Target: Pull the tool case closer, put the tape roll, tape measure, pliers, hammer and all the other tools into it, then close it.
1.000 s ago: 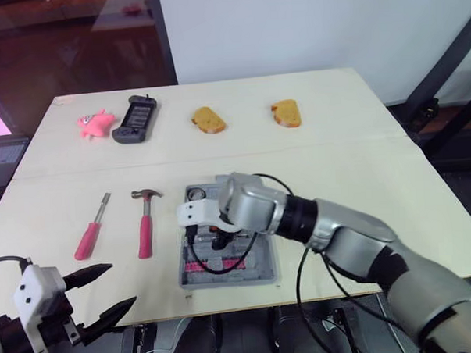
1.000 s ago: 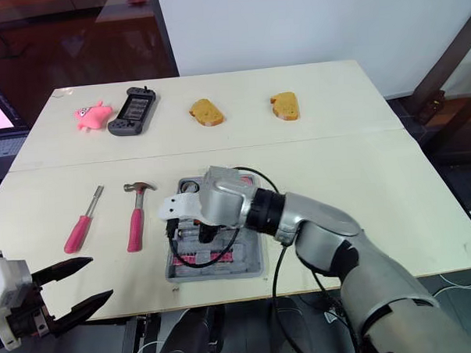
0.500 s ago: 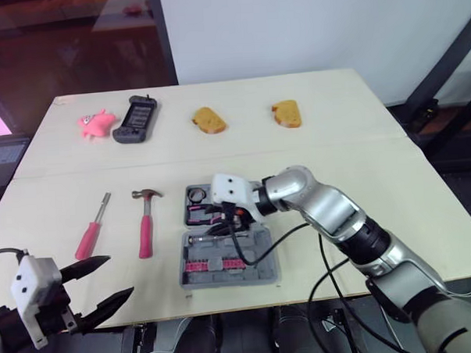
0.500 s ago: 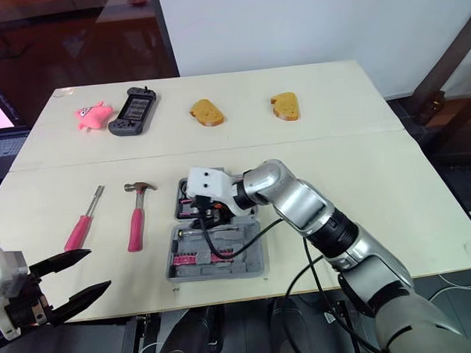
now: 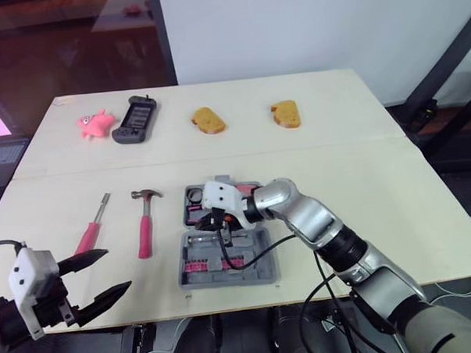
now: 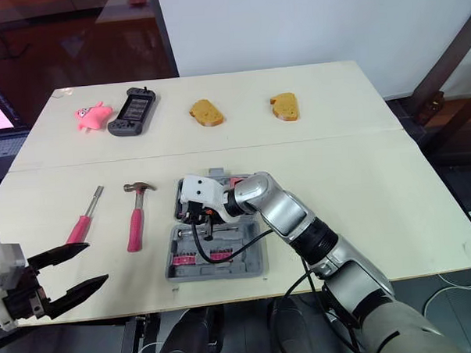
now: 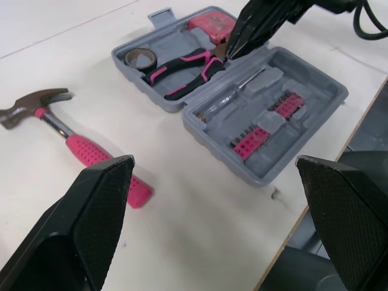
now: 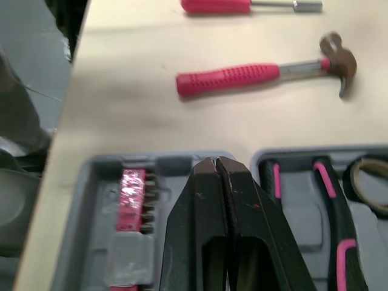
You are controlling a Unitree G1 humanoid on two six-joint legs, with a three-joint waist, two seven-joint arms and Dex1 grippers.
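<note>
- The surface (image 5: 361,179) carries the open tool case (image 5: 224,280) near its front edge, about central. By that position, the pulling-closer step looks done.
- The hammer (image 5: 145,227) lies on the bare surface just to the left of the case. Its long axis runs near to far, with the pink handle toward the robot and the steel head at the far end.
- The screwdriver (image 5: 89,234) lies farther left, roughly parallel to the hammer, also with its handle toward the robot.
- The case's far half already holds the pliers (image 7: 185,65), the tape roll (image 7: 140,56) and a red block that looks like the tape measure (image 7: 212,23).
- The left tool (image 5: 119,269) hovers at the front-left edge of the surface with its fingers spread wide and nothing between them. They point mostly to the right over the surface, and both loose handles lie just beyond.
- The hammer sits ahead of the left tool and slightly to its right, so this arm is judged the nearer one for it. A grasp would have to close across the handle.
- The right arm reaches in from the right with its elbow bent. The right tool (image 8: 217,162) hangs over the middle of the case by the hinge line, its fingers pressed together on nothing.
- From there the hammer lies off to the right tool's left, past the case wall.
</note>
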